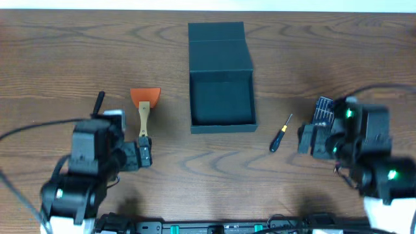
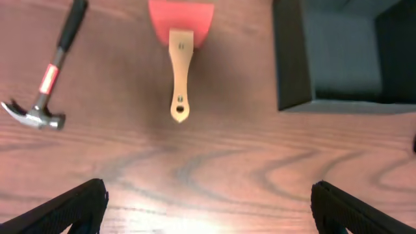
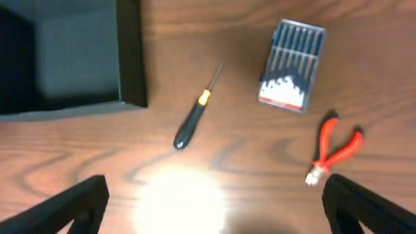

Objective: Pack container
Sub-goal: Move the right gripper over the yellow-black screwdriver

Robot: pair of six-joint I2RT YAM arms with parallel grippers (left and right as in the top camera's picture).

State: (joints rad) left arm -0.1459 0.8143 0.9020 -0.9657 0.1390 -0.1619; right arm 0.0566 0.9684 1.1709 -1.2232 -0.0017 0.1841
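Observation:
The dark teal-black container [image 1: 221, 97] stands open at the table's middle, its flap lid [image 1: 219, 47] laid back; it looks empty. It also shows in the left wrist view [image 2: 338, 58] and the right wrist view [image 3: 71, 58]. An orange scraper with a wooden handle [image 1: 143, 107] [image 2: 180, 58] lies left of it. A hammer [image 2: 49, 78] lies further left. A small screwdriver [image 1: 280, 133] [image 3: 195, 110], a bit set case [image 3: 290, 65] [image 1: 323, 110] and red pliers [image 3: 335, 148] lie to the right. My left gripper [image 2: 208, 208] and right gripper [image 3: 214, 208] are open and empty above the table.
The wooden table [image 1: 65, 58] runs to a pale edge at the back. Cables [image 1: 19, 133] trail at the front left, and another cable [image 1: 380, 91] at the right. A strong light glare [image 3: 182, 195] sits under the right gripper.

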